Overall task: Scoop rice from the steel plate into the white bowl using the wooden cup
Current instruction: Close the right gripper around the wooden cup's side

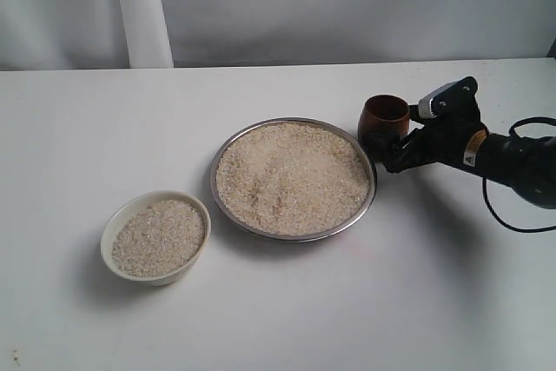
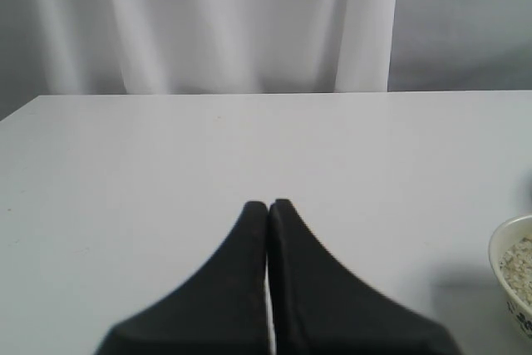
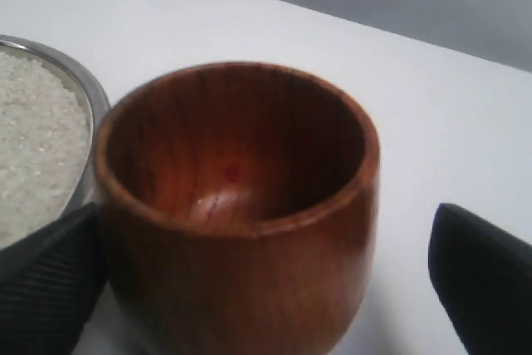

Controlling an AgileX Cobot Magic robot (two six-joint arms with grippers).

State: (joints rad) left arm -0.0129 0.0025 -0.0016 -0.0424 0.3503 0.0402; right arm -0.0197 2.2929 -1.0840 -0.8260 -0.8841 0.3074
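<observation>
Black right gripper (image 3: 266, 305) had its jaws wide apart, one each side of the wooden cup (image 3: 237, 205), not clamped. One finger (image 3: 46, 288) sat right against the cup wall; the other stood clear w/ a gap. Cup was upright, mouth up, on the table (image 1: 434, 301), just beside the rim of the steel plate (image 1: 215, 167), at its far-right edge in the ext. view. Plate held rice (image 1: 293, 178) in a low, wide heap. Front-left of the plate, near but not touching, sat the white bowl (image 1: 108, 245), also w/ rice in it. Over on the other side the left gripper (image 2: 268, 209) was well up over the table, fingers pressed together.
</observation>
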